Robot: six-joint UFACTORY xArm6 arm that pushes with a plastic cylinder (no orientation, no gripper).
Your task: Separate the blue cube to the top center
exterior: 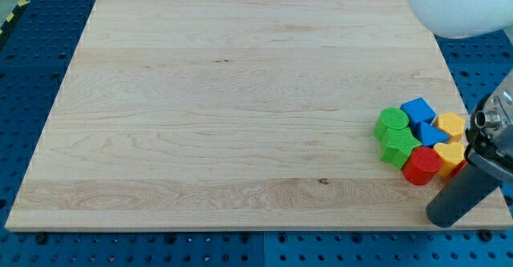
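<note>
The blue cube (418, 111) sits at the top of a tight cluster of blocks near the board's right edge. Touching it are a green cylinder (392, 123), a second blue block (433, 134) just below it and a yellow block (450, 126) to its right. Lower in the cluster lie a green star-shaped block (397, 148), a red block (422, 167) and another yellow block (450, 156). My tip (443, 216) rests on the board at the bottom right, below the red block and apart from it. The rod hides part of the cluster's right side.
The wooden board (240, 107) lies on a blue pegboard table (32, 66). A white rounded object (457, 6) hangs over the top right corner. The board's right edge runs close beside the cluster.
</note>
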